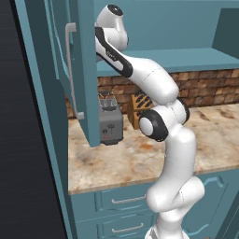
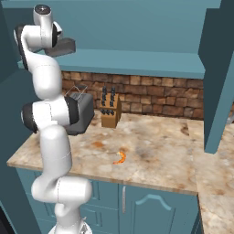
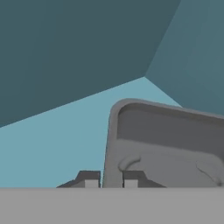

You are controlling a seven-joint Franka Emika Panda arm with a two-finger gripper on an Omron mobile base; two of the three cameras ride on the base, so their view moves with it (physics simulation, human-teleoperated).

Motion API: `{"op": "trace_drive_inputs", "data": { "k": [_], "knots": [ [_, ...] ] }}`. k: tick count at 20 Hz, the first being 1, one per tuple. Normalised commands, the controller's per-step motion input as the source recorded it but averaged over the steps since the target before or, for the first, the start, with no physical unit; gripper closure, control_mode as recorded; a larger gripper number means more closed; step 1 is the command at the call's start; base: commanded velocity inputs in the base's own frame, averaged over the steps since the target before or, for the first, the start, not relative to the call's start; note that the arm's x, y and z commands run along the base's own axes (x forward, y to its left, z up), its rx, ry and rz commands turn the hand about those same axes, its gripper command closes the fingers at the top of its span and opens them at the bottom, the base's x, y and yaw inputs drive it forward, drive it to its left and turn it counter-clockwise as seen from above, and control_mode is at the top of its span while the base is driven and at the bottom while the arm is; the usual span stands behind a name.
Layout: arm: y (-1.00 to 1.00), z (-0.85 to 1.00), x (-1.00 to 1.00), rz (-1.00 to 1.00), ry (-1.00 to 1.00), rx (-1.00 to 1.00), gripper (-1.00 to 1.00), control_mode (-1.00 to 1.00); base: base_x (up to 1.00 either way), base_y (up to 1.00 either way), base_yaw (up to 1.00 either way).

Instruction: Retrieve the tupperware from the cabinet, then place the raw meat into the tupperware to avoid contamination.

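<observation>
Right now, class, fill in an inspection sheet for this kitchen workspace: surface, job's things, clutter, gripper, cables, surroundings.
Surface: marbled counter, mostly bare.
Job's things: tupperware on the cabinet shelf, door open; raw meat lying on the counter.
Clutter: toaster and knife block by the brick wall.
Gripper: gripper shut on the tupperware rim.
Cables: nothing seen.
Surroundings: teal drawers below.

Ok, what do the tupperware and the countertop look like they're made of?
The tupperware looks like matte grey plastic: uniform colour, soft rounded rim, no shine. The countertop looks like polished stone, likely granite or marble, judging by its mottled beige-brown veining. Being rendered, both are best guesses.
</observation>
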Motion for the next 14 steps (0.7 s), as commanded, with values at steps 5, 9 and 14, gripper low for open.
{"op": "trace_drive_inputs", "data": {
  "k": [5, 9, 14],
  "knots": [
    [-0.01, 0.0, -0.04, 0.0, 0.0, 0.0, 1.0, -1.0, 0.0, 0.0, 0.0],
    [-0.07, 0.0, -0.11, 0.0, 0.0, 0.0, 1.0, -1.0, 0.0, 0.0, 0.0],
    [-0.17, 0.0, -0.17, 0.0, 0.0, 0.0, 1.0, -1.0, 0.0, 0.0, 0.0]
  ]
}}
